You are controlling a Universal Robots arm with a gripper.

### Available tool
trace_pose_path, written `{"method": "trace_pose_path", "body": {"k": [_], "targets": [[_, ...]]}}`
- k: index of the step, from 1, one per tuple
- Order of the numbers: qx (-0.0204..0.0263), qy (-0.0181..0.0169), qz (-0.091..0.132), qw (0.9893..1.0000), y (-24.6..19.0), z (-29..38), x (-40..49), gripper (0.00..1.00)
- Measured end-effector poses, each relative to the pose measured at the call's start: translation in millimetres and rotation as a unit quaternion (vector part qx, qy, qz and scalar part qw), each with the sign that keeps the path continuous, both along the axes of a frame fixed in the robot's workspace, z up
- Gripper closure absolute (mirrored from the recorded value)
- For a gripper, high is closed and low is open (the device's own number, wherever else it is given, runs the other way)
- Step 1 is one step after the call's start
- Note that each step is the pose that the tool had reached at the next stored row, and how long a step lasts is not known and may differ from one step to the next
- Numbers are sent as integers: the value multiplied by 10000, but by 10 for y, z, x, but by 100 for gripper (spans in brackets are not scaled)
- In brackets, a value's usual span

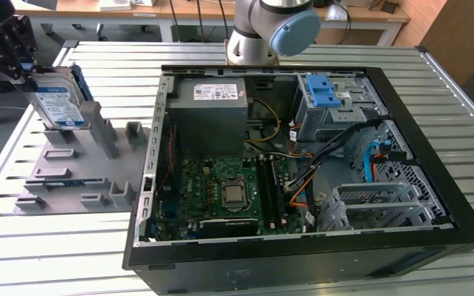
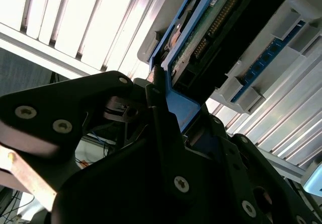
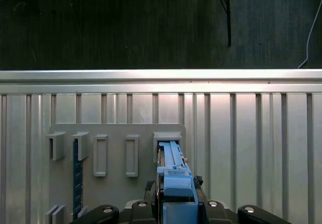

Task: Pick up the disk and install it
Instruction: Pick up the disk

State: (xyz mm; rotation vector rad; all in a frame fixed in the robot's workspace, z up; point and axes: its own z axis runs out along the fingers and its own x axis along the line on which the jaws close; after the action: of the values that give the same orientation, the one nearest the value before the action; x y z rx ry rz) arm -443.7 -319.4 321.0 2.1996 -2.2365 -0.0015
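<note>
**Disk (image 1: 56,102) clamped in the hand (image 1: 23,66) at the end slot of the fixture block (image 1: 81,179)**

The slatted metal worktop (image 1: 56,259) carries two things side by side. The larger is an open black computer case (image 1: 303,268), which lies on its side toward the exterior view's right. Inside it are a green motherboard (image 1: 220,185), a grey power supply (image 1: 212,98) and a metal drive cage (image 1: 340,111) with a blue latch. The arm (image 1: 274,24) rises beyond the far edge of the case.

Just beside the case, toward the exterior view's left, lies the grey fixture block, a flat plate with raised slots. The disk stands on edge at the far end of this block, a little tilted. Its white-and-blue label faces the exterior camera. Its lower edge is at the block's end slot, but I cannot tell whether it sits in the slot or hangs just clear of it. In the first wrist view its blue carrier lines up with that slot.

The hand has closed on the upper end of the disk. In the second wrist view its black fingers (image 2: 157,103) press against the blue carrier frame from both sides.
</note>
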Motion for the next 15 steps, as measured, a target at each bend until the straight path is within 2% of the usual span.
{"method": "trace_pose_path", "body": {"k": [15], "targets": [[0, 1, 0, 10000, 0, 33, 0, 64]]}}
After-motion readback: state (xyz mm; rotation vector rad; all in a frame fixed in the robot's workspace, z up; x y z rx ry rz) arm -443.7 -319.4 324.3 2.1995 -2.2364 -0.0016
